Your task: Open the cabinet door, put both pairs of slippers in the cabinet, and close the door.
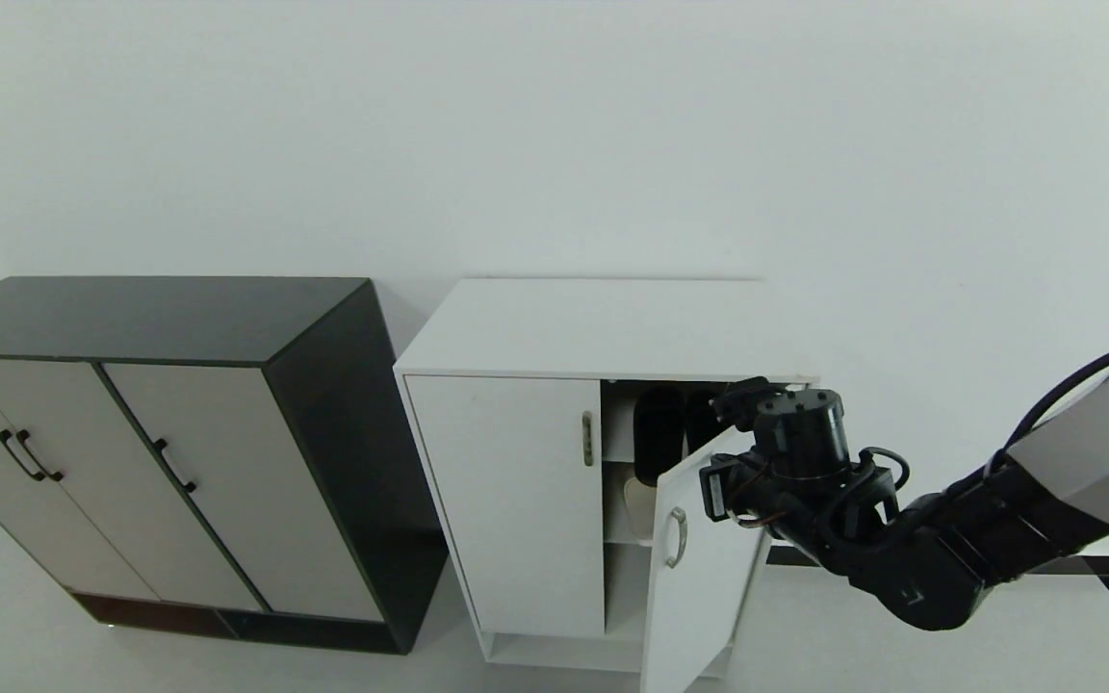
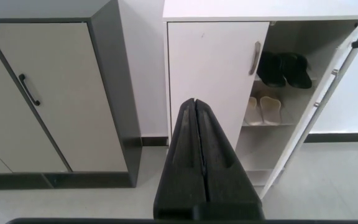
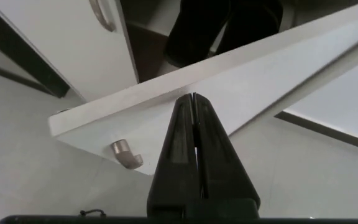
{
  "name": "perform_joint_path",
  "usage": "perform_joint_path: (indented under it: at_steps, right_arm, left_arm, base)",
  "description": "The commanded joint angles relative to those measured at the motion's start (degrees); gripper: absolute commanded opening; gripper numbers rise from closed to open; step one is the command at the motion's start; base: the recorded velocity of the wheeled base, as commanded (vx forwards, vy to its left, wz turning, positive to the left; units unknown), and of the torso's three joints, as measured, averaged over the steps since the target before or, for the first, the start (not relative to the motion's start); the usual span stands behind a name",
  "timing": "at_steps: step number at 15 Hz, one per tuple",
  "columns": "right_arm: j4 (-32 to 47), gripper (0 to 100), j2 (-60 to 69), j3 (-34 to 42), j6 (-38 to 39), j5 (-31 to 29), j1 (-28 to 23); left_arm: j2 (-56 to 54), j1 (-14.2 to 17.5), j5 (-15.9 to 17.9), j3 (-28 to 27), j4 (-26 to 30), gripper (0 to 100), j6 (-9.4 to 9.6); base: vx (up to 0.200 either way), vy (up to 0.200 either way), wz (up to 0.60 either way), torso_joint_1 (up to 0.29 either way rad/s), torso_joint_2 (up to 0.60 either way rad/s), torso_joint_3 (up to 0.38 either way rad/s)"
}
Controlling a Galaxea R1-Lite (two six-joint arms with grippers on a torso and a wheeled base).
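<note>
White cabinet door (image 3: pixel 266 78) stands ajar just ahead of my right tool (image 3: pixel 193 99), which is pinched shut and empty, so with the black slippers (image 2: pixel 284 68) and beige slippers (image 2: pixel 265 111) shelved beyond it, I should press steadily near the handle (image 3: pixel 127 154) side until it seats.

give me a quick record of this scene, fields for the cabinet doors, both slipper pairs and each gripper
white cabinet: left door shut, right door partly open
black slippers: inside, upper shelf
pale slippers: inside, shelf below
right gripper: jaws shut, tip at the right door's top edge
left gripper: jaws shut, held back, facing the cabinets
dark cabinet: beside the white one, doors shut
step left: close the right door
</note>
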State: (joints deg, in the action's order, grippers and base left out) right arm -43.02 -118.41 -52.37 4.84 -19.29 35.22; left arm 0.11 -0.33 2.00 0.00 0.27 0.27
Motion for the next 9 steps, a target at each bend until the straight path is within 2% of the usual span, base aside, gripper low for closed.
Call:
perform_joint_path:
  at_steps: [1,9]
  right_arm:
    - [0.04,0,-3.50,-4.32,-0.01,0.56,-1.20]
    - [0.22,0,-11.41,-15.92,-0.09,1.18,-3.14]
  left_arm:
    - [0.07,-0.02,0.02,0.00,0.00,0,0.00]
    - [0.07,-0.02,0.02,0.00,0.00,0,0.00]
  base:
    - [0.000,0.000,0.00,0.000,0.00,0.000]
    - [0.000,0.000,0.00,0.000,0.00,0.000]
